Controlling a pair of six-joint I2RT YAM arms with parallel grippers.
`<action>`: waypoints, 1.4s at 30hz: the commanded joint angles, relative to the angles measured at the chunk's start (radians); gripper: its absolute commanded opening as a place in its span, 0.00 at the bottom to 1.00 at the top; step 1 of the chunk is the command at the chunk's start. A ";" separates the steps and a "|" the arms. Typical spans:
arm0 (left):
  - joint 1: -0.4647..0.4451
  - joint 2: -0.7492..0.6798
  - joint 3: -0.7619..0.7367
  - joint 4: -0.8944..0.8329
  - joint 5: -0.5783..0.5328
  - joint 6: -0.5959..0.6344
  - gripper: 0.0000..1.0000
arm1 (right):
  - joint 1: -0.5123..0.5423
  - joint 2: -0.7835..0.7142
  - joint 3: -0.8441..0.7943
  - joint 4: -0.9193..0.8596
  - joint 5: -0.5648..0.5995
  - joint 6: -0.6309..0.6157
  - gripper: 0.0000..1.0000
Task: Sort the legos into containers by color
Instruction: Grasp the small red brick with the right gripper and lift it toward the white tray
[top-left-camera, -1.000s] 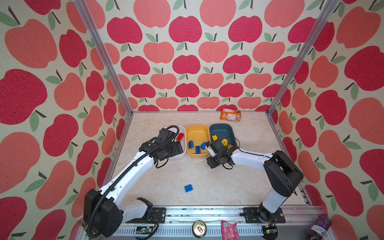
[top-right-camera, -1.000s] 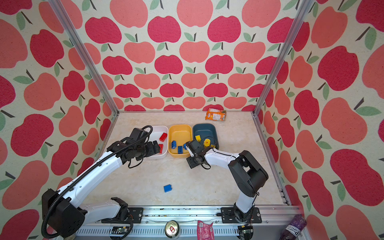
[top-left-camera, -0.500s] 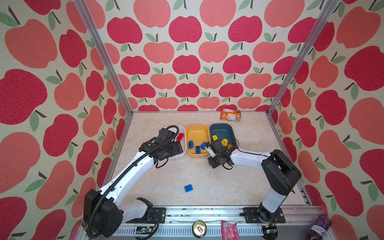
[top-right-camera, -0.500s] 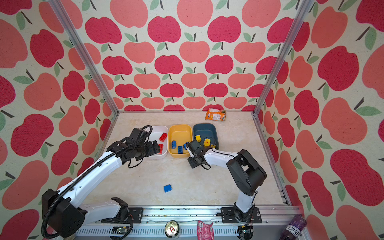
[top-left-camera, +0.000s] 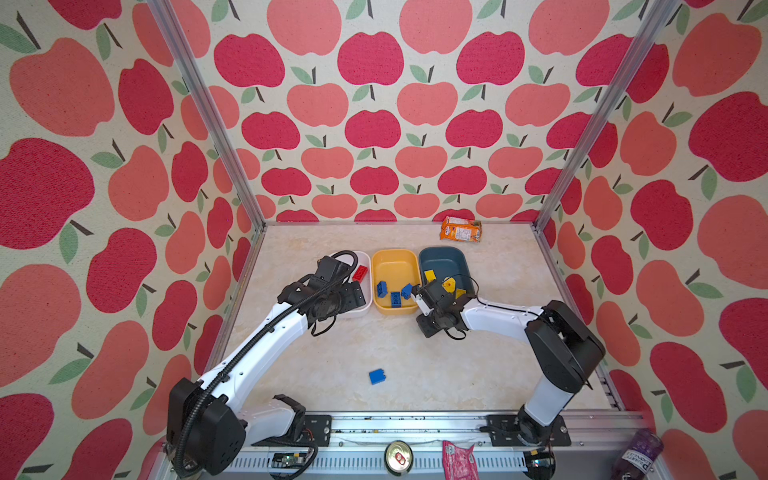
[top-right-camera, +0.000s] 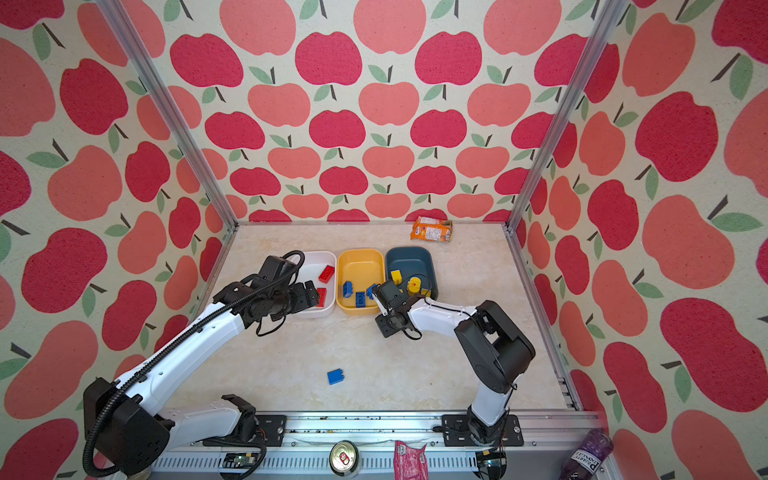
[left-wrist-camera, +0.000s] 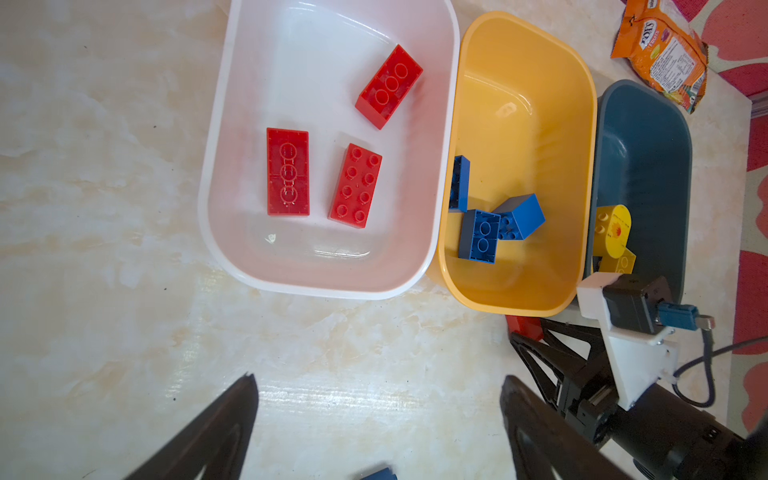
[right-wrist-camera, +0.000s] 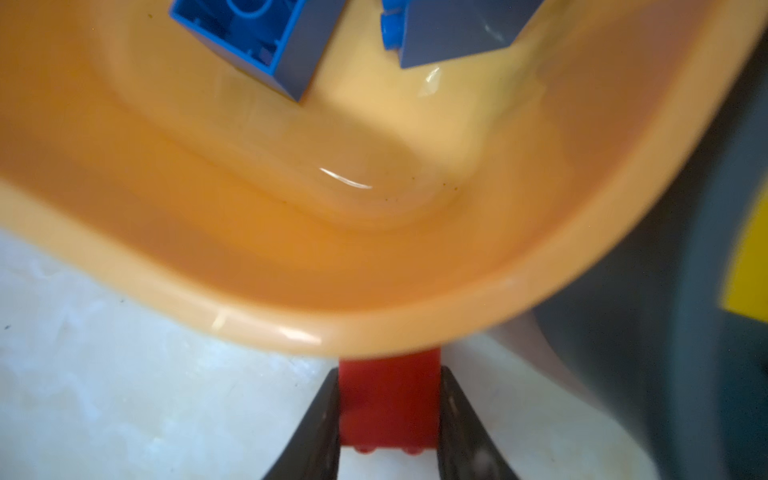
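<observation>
I'm clamping my right gripper (right-wrist-camera: 388, 371), both black fingers (right-wrist-camera: 320, 424) pressing the sides of a small red studded plastic brick (right-wrist-camera: 388, 405) at the outer rim of the shallow yellow plastic tub (right-wrist-camera: 291, 270). Three blue plastic bricks (right-wrist-camera: 257, 37) are lying inside it. A dark blue-grey plastic tub (right-wrist-camera: 685, 291) is sitting beside it, blurred, and the pale marbled tabletop (right-wrist-camera: 124, 395) is showing underneath.

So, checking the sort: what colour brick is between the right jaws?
The brick is red, clearest in the right wrist view.

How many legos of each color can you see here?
Red legos: 4 (one in the right gripper)
Blue legos: 4 (one loose on the table)
Yellow legos: 3 in view
Total: 11
</observation>
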 joint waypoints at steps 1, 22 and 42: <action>0.006 -0.012 -0.012 -0.016 -0.014 -0.015 0.93 | 0.013 -0.071 -0.009 -0.054 0.013 0.026 0.31; 0.015 0.000 -0.037 0.024 0.012 -0.015 0.94 | 0.035 -0.287 0.200 -0.318 -0.002 0.078 0.31; 0.099 -0.138 -0.123 -0.043 0.047 0.008 0.96 | 0.092 0.032 0.556 -0.278 -0.095 0.046 0.31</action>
